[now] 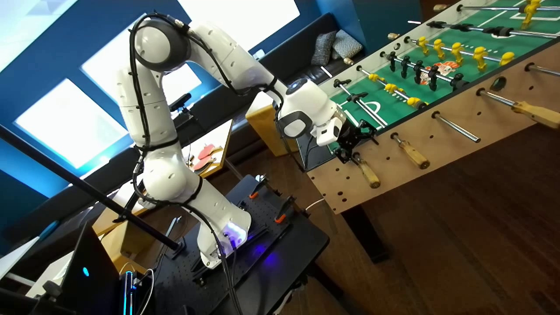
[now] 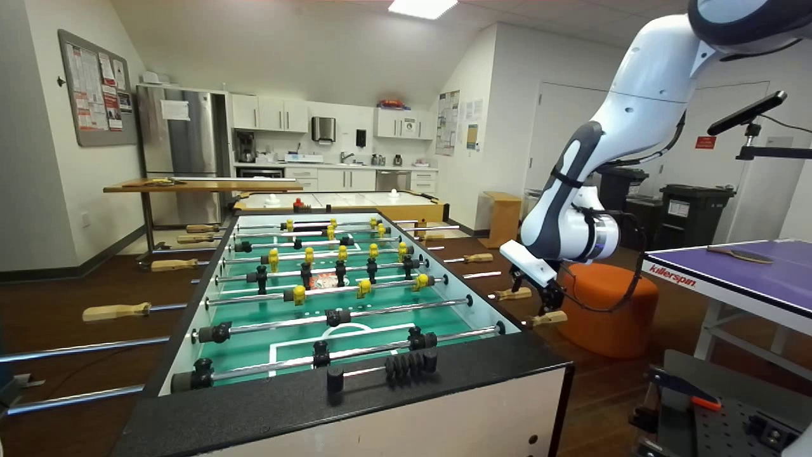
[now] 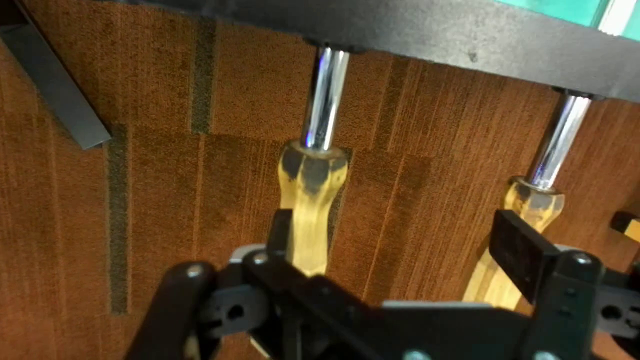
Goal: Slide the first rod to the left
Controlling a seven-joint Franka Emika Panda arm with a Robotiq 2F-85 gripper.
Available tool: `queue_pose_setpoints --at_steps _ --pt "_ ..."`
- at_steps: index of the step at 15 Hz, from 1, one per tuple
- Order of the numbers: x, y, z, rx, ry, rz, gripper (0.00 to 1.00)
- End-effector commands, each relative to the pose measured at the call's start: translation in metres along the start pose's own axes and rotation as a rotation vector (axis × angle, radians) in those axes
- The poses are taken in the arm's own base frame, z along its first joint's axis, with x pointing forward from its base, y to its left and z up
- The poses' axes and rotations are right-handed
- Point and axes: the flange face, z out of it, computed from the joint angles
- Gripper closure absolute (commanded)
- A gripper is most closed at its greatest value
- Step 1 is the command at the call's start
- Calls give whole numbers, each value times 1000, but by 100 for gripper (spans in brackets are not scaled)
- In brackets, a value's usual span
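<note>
The first rod is the endmost silver rod; its tan wooden handle shows in both exterior views [image 1: 369, 175] [image 2: 549, 318] and at the left in the wrist view [image 3: 311, 200]. Its silver part [image 3: 325, 100] runs from the table's side to the handle. My gripper [image 1: 361, 143] is open over the handles at the table's side, also in an exterior view [image 2: 534, 293]. In the wrist view its fingers [image 3: 400, 240] are wide apart. The left finger is close beside the first rod's handle; contact cannot be told. The right finger partly covers the neighbouring handle.
The neighbouring rod's handle [image 1: 413, 155] sticks out alongside, also in the wrist view [image 3: 532, 207]. More rods and handles [image 1: 536, 113] follow along the foosball table [image 1: 437, 144]. The table's black rim [image 3: 450, 45] lies at the wrist view's top. An orange stool [image 2: 609, 317] stands behind the handles.
</note>
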Motion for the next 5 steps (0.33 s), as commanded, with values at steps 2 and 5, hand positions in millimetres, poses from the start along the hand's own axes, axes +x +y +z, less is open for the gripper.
queue_pose_setpoints --at_steps 2,5 --pt "8 17 -33 13 -5 -58 0" --pt "12 25 -40 10 -7 -74 0"
